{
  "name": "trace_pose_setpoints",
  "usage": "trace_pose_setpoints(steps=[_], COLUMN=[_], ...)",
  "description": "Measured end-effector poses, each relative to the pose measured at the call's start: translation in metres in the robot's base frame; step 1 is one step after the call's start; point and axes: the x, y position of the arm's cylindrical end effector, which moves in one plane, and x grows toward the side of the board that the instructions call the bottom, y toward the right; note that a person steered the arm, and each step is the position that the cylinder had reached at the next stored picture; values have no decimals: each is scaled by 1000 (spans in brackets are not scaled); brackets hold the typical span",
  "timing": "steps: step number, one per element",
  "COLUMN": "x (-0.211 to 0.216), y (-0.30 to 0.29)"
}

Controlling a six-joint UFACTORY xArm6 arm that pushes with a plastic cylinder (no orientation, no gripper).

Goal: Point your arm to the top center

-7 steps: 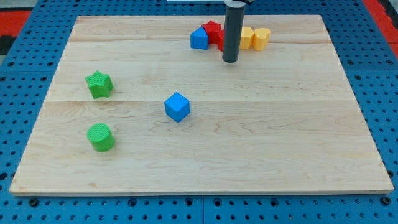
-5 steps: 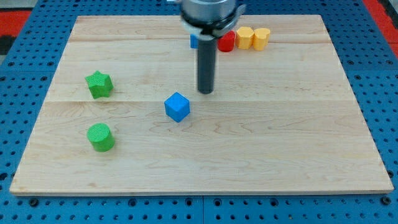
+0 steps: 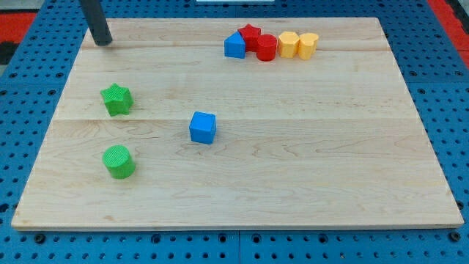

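Observation:
My tip (image 3: 103,42) rests on the wooden board (image 3: 308,161) near its top left corner, far left of the block cluster. At the view's top, right of centre, sit a blue block (image 3: 234,45), a red star (image 3: 250,34), a red cylinder (image 3: 266,48), a yellow block (image 3: 289,44) and a yellow heart (image 3: 308,45), packed in a row. A blue cube (image 3: 202,127) lies near the middle. A green star (image 3: 116,99) and a green cylinder (image 3: 118,161) lie at the left, below my tip.
The board lies on a blue perforated table (image 3: 29,132). A red area (image 3: 22,22) shows at the top left corner of the view.
My tip swept from the top cluster down to the middle, then up to the top left corner. The blue cube shifted slightly left and down and turned.

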Motion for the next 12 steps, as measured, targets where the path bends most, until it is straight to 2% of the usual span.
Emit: trace_pose_setpoints(steps=[1,2,12], x=[-8,-43,-42], y=[2,61,160])
